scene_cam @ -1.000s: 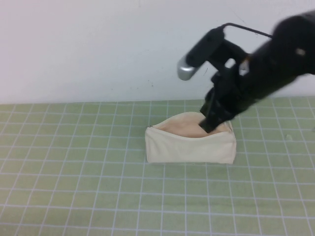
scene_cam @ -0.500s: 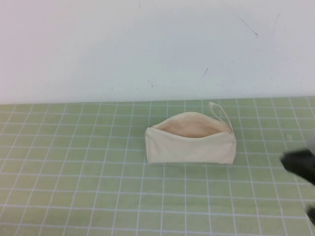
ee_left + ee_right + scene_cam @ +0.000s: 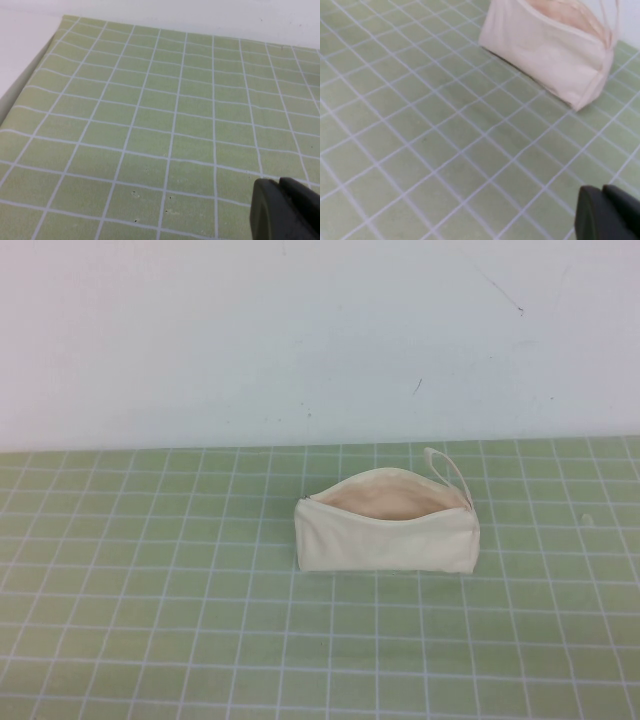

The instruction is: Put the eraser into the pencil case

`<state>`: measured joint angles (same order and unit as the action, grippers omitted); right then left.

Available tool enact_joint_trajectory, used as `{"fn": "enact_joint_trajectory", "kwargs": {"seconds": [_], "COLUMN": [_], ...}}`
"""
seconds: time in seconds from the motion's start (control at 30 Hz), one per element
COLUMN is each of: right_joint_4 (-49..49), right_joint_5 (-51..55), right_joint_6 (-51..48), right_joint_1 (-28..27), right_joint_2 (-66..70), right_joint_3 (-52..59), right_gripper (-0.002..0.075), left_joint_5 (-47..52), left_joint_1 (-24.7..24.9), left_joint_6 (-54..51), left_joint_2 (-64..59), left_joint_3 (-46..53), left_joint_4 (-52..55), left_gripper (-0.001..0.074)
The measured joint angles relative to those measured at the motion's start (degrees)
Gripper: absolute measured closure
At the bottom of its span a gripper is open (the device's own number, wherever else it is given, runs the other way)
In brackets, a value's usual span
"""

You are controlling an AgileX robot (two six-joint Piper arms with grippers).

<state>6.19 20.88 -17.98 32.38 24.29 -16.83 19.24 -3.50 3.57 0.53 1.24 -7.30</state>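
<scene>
One pencil case sits unzipped at centre frame, the eraser presumably inside, unseen. Since a second ago the right gripper has left its mouth for lower right; the left gripper idles. Both grippers are shut, empty. Task likely done.

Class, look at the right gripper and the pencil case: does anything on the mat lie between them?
Nothing visible does. In the right wrist view only bare green mat separates the right gripper from the pencil case. The left gripper sits over bare mat elsewhere. No eraser shows.
</scene>
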Motion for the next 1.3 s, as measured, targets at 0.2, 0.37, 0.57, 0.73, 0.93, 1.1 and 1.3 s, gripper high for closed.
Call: {"fn": "enact_joint_trajectory", "kwargs": {"seconds": [0.2, 0.37, 0.57, 0.73, 0.93, 1.1, 1.3], "right_joint_4": [-2.0, -0.7, 4.9, 6.8, 6.0, -6.9, -10.4], "right_joint_5": [-14.3, -22.8, -22.5, -20.6, -16.4, -8.3, -1.5], "right_joint_6": [2.7, 2.9, 2.9, 2.9, 3.3, 18.7, 27.1], "right_joint_1": [-7.0, -20.3, -31.0, -34.0, -34.2, -34.2, -34.2], "right_joint_2": [-6.3, -13.0, -20.4, -21.8, -22.4, -24.8, -24.8], "right_joint_3": [7.7, 14.5, 18.4, 18.4, 18.4, 18.4, 18.4], "right_gripper": [0.0727, 0.0727, 0.0727, 0.0727, 0.0727, 0.0727, 0.0727], "left_joint_5": [0.0, 0.0, 0.0, 0.0, 0.0, 0.0, 0.0], "left_joint_1": [0.0, 0.0, 0.0, 0.0, 0.0, 0.0, 0.0], "left_joint_6": [0.0, 0.0, 0.0, 0.0, 0.0, 0.0, 0.0], "left_joint_2": [0.0, 0.0, 0.0, 0.0, 0.0, 0.0, 0.0], "left_joint_3": [0.0, 0.0, 0.0, 0.0, 0.0, 0.0, 0.0], "left_joint_4": [0.0, 0.0, 0.0, 0.0, 0.0, 0.0, 0.0], "left_gripper": [0.0738, 0.0738, 0.0738, 0.0738, 0.0738, 0.0738, 0.0738]}}
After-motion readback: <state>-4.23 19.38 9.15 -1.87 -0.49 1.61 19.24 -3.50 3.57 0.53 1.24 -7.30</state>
